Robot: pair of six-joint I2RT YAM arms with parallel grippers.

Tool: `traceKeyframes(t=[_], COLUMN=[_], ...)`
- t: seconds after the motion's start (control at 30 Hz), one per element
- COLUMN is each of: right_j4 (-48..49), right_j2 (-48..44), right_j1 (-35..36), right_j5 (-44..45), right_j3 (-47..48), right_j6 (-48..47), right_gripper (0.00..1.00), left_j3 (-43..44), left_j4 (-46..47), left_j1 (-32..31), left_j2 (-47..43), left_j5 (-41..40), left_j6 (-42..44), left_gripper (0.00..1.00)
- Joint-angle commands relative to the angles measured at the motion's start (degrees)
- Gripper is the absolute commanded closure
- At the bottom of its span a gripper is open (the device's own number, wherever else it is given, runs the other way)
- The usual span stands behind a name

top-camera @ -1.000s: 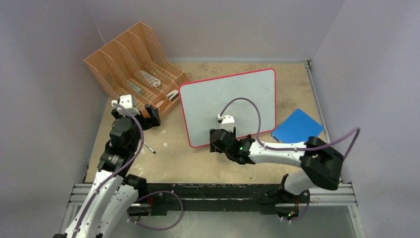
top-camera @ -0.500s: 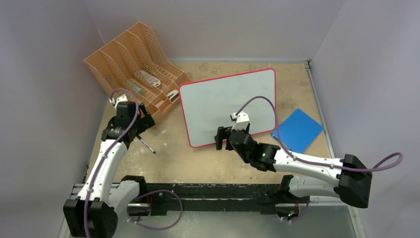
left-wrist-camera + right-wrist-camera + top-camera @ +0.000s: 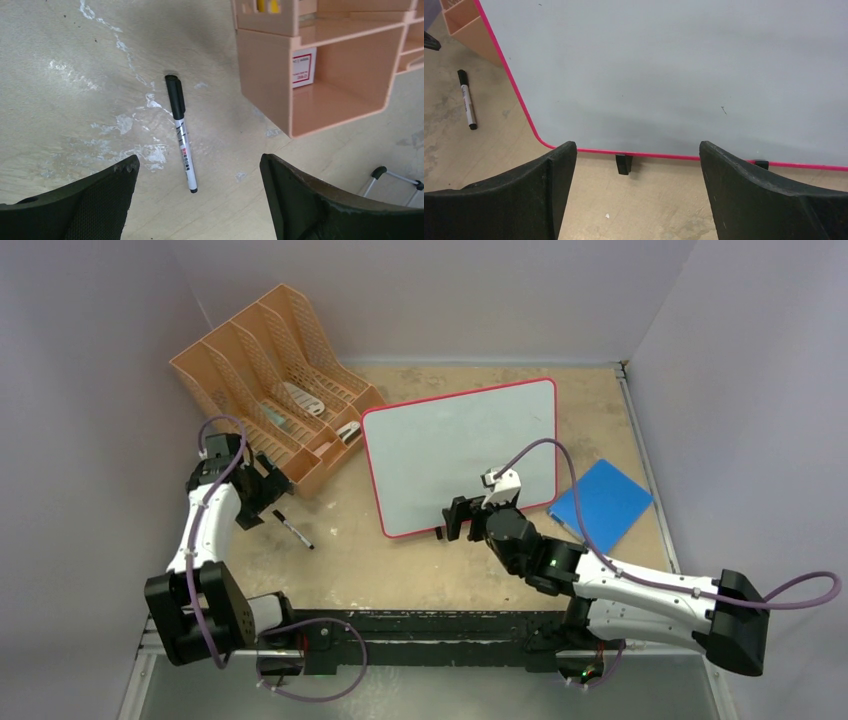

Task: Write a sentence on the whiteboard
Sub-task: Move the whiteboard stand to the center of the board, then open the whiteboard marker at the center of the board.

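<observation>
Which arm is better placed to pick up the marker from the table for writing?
The left. The open left hand hangs close above the marker, which lies between its fingers in the wrist view. The right hand, also open, sits at the whiteboard's near edge, farther away.

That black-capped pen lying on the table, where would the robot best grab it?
Mid-barrel, on the white part of the pen, from straight above with jaws across its width: it lies flat on the table, clear of the orange organizer.

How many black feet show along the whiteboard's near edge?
2: one foot under the whiteboard frame near its rounded corner, the other foot farther along. Others may be hidden.
</observation>
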Motion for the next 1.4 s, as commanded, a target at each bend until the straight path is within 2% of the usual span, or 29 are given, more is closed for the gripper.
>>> traceKeyframes(t=[0.0, 0.3, 0.47, 0.67, 0.9, 1.2, 1.37], right_j4=[6.1, 9.7, 10.5, 11.1, 11.9, 11.9, 11.6], right_j2=[-3.0, -5.9, -5.5, -5.0, -4.8, -5.0, -4.9], right_j1=[-0.1, -0.1, -0.1, -0.1, -0.1, -0.1, -0.1], right_j5=[3.7, 5.3, 4.8, 4.6, 4.7, 4.7, 4.7], right_j3=[-1.5, -3.7, -3.6, -3.6, -3.8, -3.9, -3.7], right_j6=[-4.4, -8.0, -8.7, -9.2, -9.7, -9.7, -9.9], right_gripper=[0.06, 0.05, 0.05, 0.05, 0.04, 0.04, 0.03], left_j3=[3.4, 4.1, 3.9, 4.0, 4.0, 3.2, 2.1], left_j4=[-0.4, 0.3, 1.3, 2.8, 3.2, 4.1, 5.2], left_j1=[2.0, 2.1, 2.1, 2.0, -0.5, -0.7, -0.7], left_j2=[4.2, 12.7, 15.3, 17.7, 18.8, 21.6, 22.4], left_j5=[3.0, -3.7, -6.2, -5.4, -4.7, -5.5, -5.4], left_j6=[0.4, 0.2, 0.0, -0.8, -2.3, -3.2, -3.1], left_gripper=[0.14, 0.42, 0.48, 0.54, 0.55, 0.60, 0.75])
